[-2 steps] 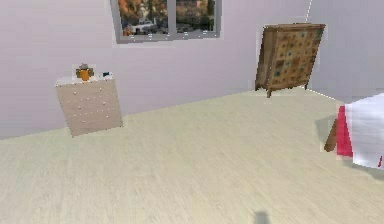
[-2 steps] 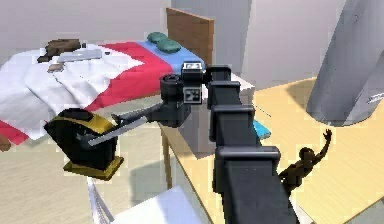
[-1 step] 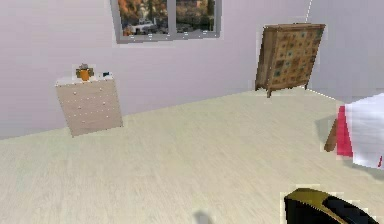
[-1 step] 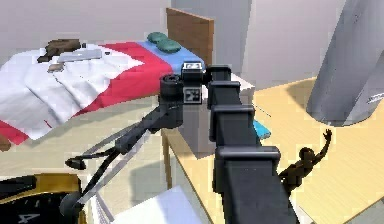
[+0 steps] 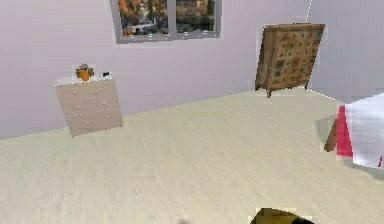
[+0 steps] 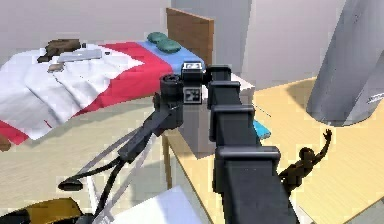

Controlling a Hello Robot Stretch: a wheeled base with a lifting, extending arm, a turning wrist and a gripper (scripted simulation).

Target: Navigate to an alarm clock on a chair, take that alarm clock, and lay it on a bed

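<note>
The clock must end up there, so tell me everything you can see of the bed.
The bed has a red cover, with a rumpled white sheet spread over much of it. Two teal pillows lie at the far end by an upright brown wooden headboard. A dark brown thing and a pale grey one lie on top near the arm side view's left. Its red and white corner shows at the forward view's right edge.

Forward view's right edge cuts off the bed (image 5: pixel 364 128). Orange thing (image 5: pixel 85 72) on dresser (image 5: pixel 90 108): too small to name. Yellowish object (image 6: pixel 40 212) cut by arm side view's bottom edge, near hand (image 6: pixel 85 190); cannot tell whether hand holds anything.
</note>
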